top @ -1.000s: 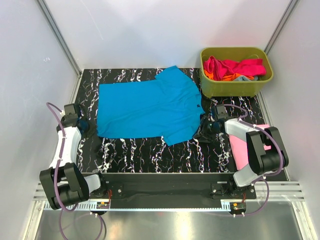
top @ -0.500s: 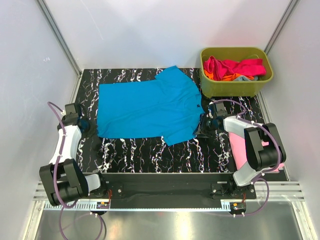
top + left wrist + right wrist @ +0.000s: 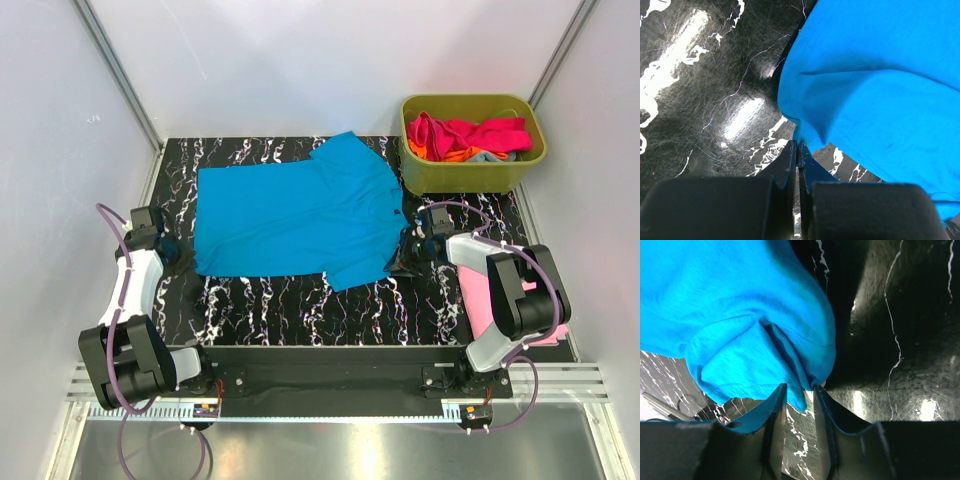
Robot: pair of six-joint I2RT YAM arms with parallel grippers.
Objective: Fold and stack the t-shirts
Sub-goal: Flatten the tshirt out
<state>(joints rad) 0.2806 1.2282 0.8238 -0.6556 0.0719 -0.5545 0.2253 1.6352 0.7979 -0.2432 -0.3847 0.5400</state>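
Top external view, left to right. Left gripper (image 3: 798, 146), at the table's (image 3: 300, 310) left edge: jaws closed together on the near-left hem corner of the cyan t-shirt (image 3: 290, 215). The shirt lies spread flat across the table's middle, collar end to the right. Right gripper (image 3: 800, 390), at the shirt's right-hand edge by the near sleeve: jaws narrow, a slim gap showing, with a fold of cyan cloth between the tips; you cannot yet count this as a firm pinch. Pink t-shirt (image 3: 478, 300): by the table's near right corner, mostly hidden under the right arm. Olive tub (image 3: 472, 98): far right corner, holding bunched magenta, red and orange t-shirts (image 3: 470, 135).

Step in hand, as judged: securing both ends of the cyan shirt for its first fold. Your next move calls for the right jaws to bite fully. Then lift both ends together and carry them across evenly, keeping the cloth taut. No brand, label or writing is legible anywhere.
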